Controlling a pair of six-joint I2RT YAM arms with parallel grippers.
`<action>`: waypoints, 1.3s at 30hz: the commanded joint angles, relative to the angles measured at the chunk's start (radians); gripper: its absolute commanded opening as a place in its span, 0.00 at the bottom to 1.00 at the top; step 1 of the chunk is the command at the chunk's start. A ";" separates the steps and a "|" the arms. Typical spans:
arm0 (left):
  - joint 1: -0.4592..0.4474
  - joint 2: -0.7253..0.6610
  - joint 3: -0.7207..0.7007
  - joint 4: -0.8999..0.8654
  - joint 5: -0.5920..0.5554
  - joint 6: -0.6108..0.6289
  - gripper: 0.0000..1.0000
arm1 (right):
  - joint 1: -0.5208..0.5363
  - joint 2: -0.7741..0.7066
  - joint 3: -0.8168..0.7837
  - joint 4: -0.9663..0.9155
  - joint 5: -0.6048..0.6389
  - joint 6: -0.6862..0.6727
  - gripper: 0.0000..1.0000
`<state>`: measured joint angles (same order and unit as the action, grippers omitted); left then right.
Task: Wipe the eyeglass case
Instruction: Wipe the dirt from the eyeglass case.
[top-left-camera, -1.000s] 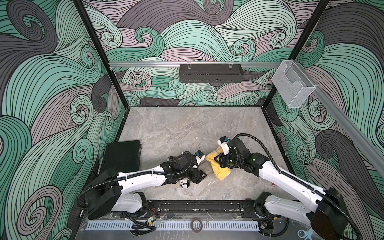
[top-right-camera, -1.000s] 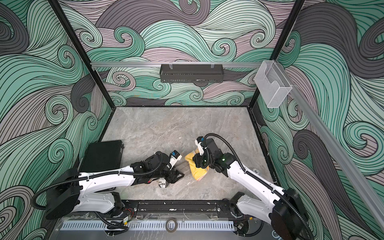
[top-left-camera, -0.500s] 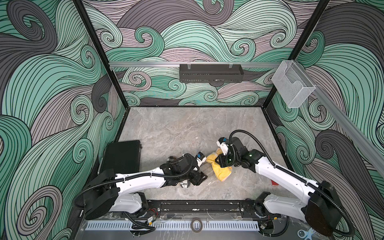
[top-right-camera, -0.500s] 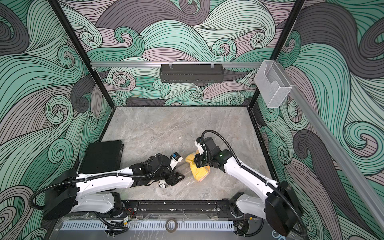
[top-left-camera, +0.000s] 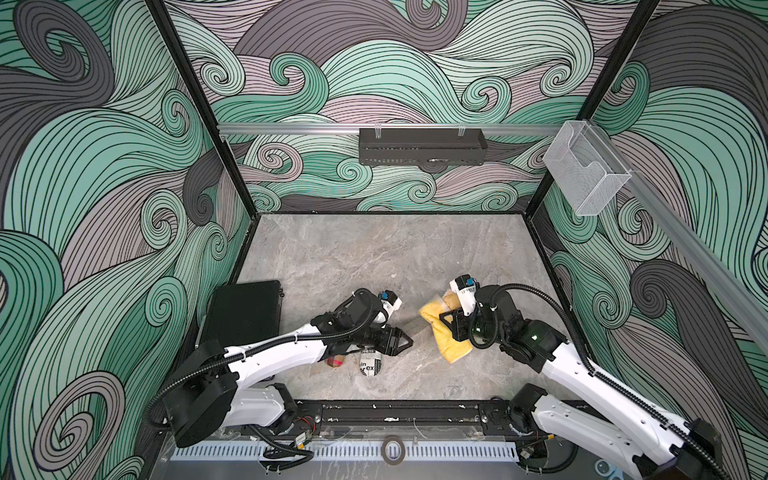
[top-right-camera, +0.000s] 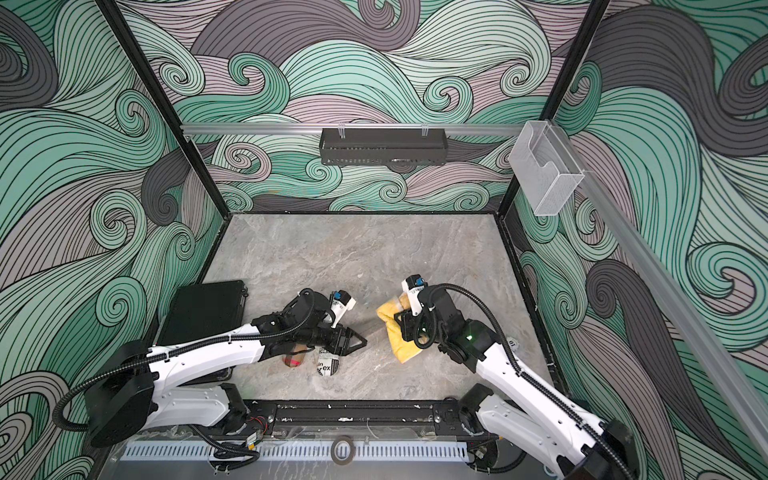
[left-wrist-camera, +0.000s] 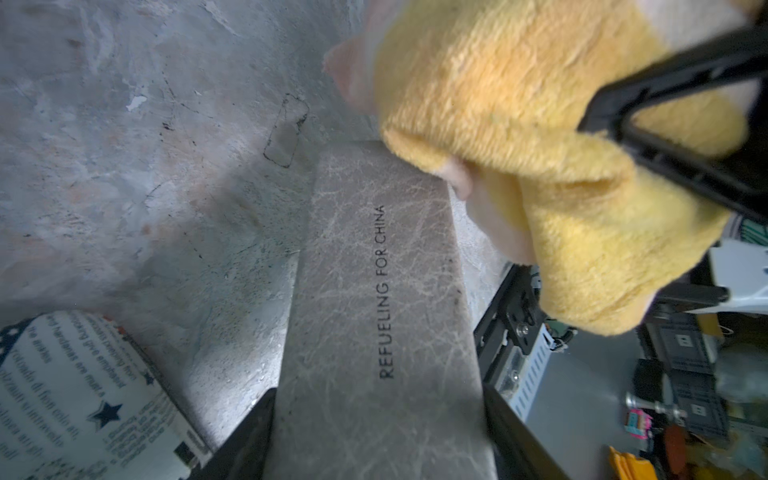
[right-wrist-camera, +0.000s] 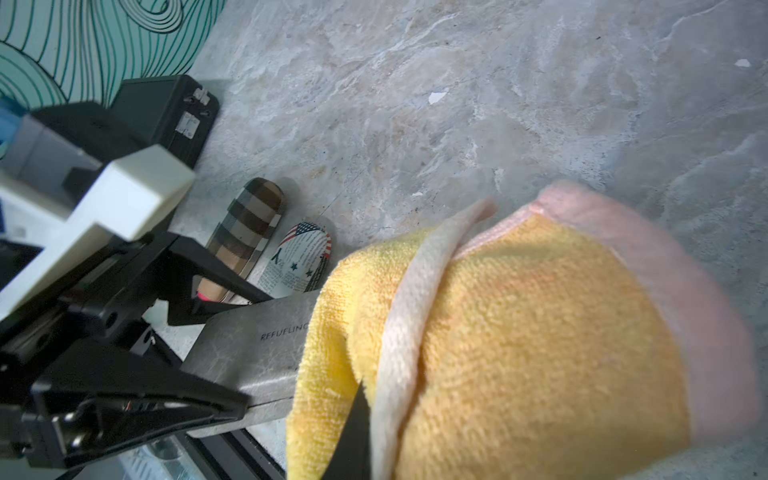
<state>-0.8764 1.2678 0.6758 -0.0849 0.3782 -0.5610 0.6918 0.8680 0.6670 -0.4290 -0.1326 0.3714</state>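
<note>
A grey leather-look eyeglass case (left-wrist-camera: 374, 299) printed "REFUELING FOR CHINA" is held off the table, with my left gripper (left-wrist-camera: 380, 440) shut on its near end, one finger on each long side. A yellow cloth (left-wrist-camera: 561, 137) with a pale pink edge is bunched over the case's far end and touches it. My right gripper (right-wrist-camera: 361, 436) is shut on that cloth (right-wrist-camera: 519, 353), which hides most of its fingers and covers the end of the case (right-wrist-camera: 253, 349). In both top views the left gripper (top-left-camera: 399, 343) (top-right-camera: 353, 341) points right toward the cloth (top-left-camera: 451, 353) (top-right-camera: 405, 353).
A plaid case (top-left-camera: 336, 360) (right-wrist-camera: 245, 224) and a newsprint-patterned case (top-left-camera: 370, 365) (right-wrist-camera: 301, 257) lie on the table under the left arm. A black box (top-left-camera: 245, 316) sits by the left wall. The black front rail (top-left-camera: 395, 415) runs along the near edge.
The right gripper has shifted slightly to the right with the cloth, still on the case's end. The left gripper has tilted and risen slightly and keeps its grip.
</note>
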 joint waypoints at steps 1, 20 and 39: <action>0.022 0.003 0.061 0.059 0.153 -0.073 0.50 | 0.042 -0.017 -0.014 0.109 -0.052 0.006 0.00; 0.097 -0.021 0.036 0.105 0.284 -0.150 0.50 | 0.080 -0.011 0.005 -0.015 0.229 0.006 0.00; 0.132 0.006 0.047 0.105 0.282 -0.188 0.50 | 0.154 -0.048 -0.036 -0.089 0.443 0.092 0.00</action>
<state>-0.7597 1.2861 0.6857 -0.0017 0.6399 -0.7563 0.8539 0.8307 0.6296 -0.3931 0.1253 0.4164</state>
